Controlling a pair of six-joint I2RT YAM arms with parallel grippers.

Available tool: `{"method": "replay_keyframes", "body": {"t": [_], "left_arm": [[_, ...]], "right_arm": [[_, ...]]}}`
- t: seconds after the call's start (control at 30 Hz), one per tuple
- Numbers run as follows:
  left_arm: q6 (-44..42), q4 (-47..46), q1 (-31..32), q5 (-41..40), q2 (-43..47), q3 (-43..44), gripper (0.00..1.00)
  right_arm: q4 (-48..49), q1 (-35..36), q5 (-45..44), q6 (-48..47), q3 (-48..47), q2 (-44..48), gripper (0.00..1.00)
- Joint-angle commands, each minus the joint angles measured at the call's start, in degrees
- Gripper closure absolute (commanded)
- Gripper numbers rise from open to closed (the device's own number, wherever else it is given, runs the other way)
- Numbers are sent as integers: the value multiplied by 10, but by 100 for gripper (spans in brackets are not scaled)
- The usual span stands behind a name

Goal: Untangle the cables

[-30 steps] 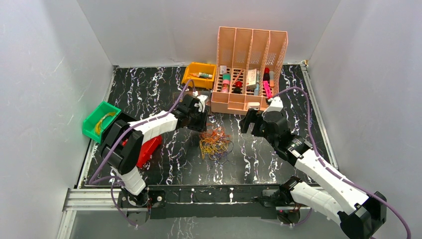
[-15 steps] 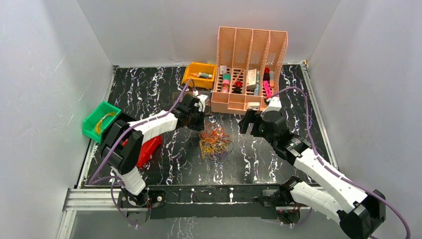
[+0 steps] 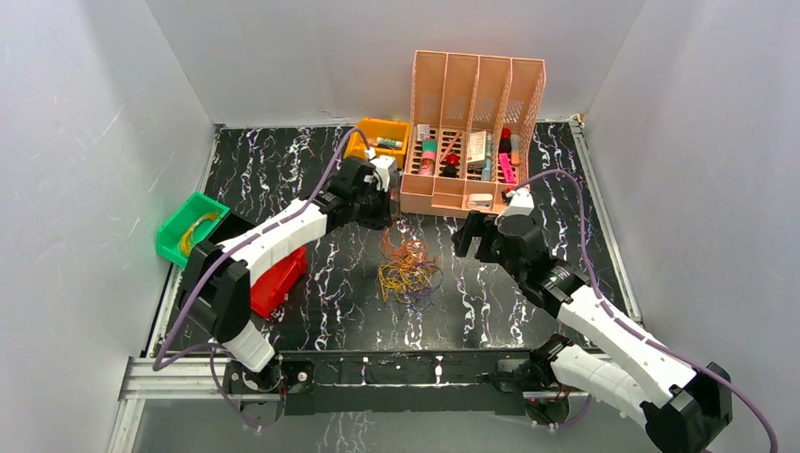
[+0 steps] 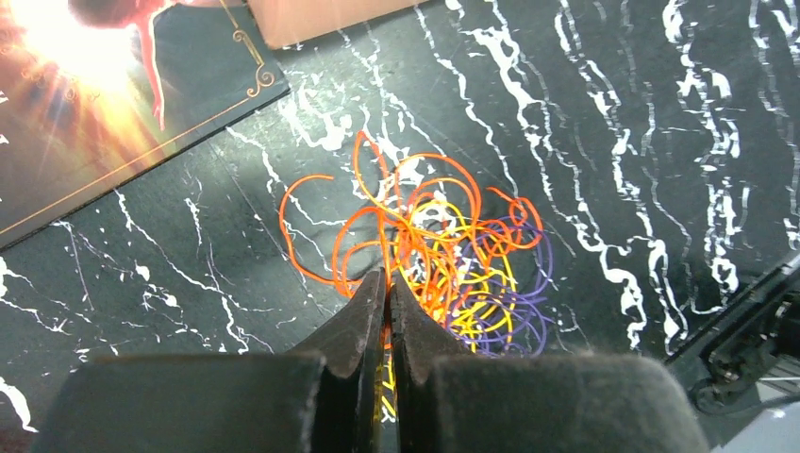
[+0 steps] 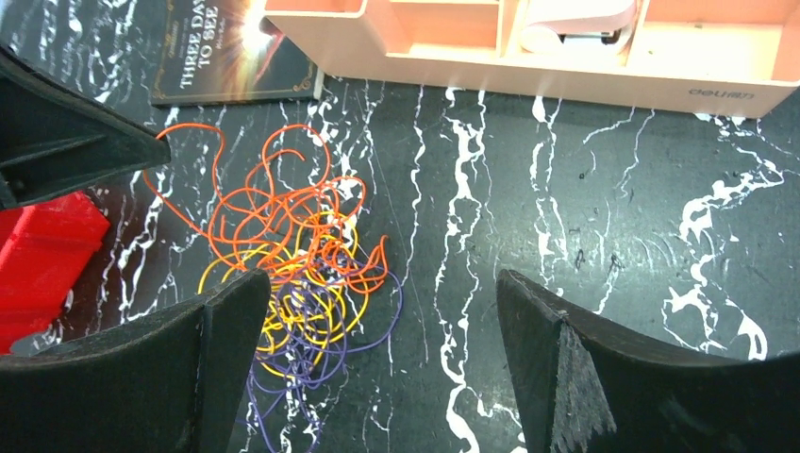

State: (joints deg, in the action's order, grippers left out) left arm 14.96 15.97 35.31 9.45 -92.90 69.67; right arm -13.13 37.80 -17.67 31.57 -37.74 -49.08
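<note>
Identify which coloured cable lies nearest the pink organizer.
The orange cable: its loops reach toward the organizer; the yellow cable and purple cable sit farther off.

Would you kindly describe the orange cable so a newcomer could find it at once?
Start at the pink organizer at the back; just before it lies a tangle of thin cables. The orange cable is its far part, nearest the organizer; the yellow cable and purple cable lie on the near side.

A black, white-veined table (image 3: 283,170) carries a tangle of orange, yellow and purple cables (image 3: 408,269) at its centre. A pink organizer (image 3: 443,200) and a yellow bin (image 3: 363,142) stand at the back, with a dark book (image 5: 236,57) beside them; a green bin (image 3: 175,241) and a red bin (image 3: 278,283) sit at left.
</note>
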Motion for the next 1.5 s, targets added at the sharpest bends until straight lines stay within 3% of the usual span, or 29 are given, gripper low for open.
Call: {"method": "replay_keyframes", "body": {"t": [0.0, 0.37, 0.83, 1.3, 1.47], "left_arm": [[-7, 29, -1, 41, 57, 31, 100], [-4, 67, 5, 61, 117, 84, 100], [12, 79, 5, 94, 161, 142, 100], [24, 74, 5, 113, 162, 152, 100], [25, 70, 6, 114, 169, 161, 100]], "right_arm": [[78, 2, 9, 3, 11, 28, 2], [304, 1, 157, -58, 89, 60, 2], [436, 1, 385, -181, 31, -60, 2], [610, 1, 406, -145, -10, -240, 4], [648, 1, 420, -135, -37, -308, 12]]}}
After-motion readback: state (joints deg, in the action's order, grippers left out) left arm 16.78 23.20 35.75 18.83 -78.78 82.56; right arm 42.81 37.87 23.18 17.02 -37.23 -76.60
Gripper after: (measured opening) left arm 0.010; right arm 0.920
